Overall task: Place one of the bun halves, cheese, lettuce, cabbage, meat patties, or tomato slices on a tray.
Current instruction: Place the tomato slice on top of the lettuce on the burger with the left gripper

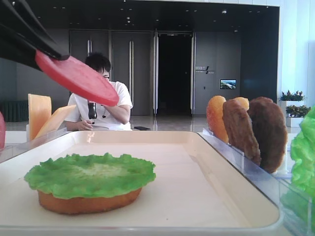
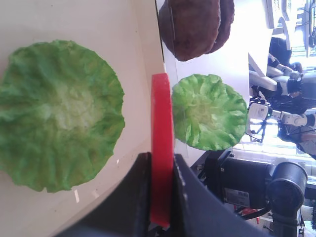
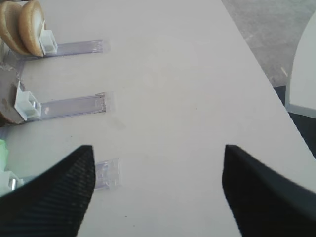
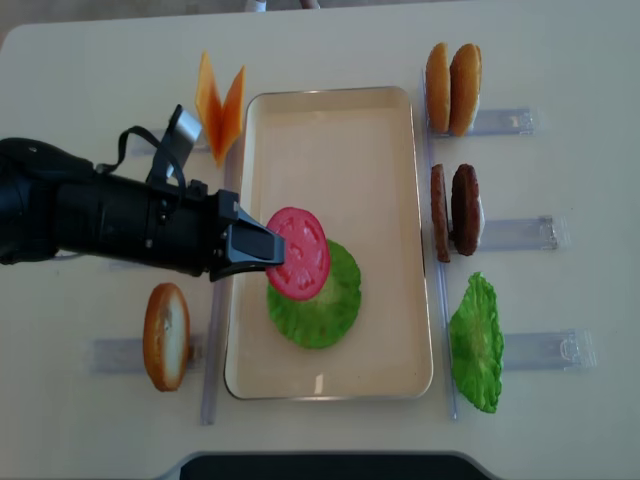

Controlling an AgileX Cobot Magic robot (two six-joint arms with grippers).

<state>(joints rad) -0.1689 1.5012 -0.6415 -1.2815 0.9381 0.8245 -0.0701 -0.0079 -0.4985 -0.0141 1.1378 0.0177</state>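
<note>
Left end effector (image 4: 262, 249) clamped on tomato slice (image 4: 298, 253), held above lettuce (image 4: 318, 298) in tray (image 4: 330, 385). Placing step; next: lower, release. Right end effector (image 3: 158, 190) open, empty.

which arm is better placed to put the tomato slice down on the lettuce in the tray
Left. The left gripper is shut on the tomato slice, held above the lettuce in the tray. The right gripper is open, empty, over bare table.
</note>
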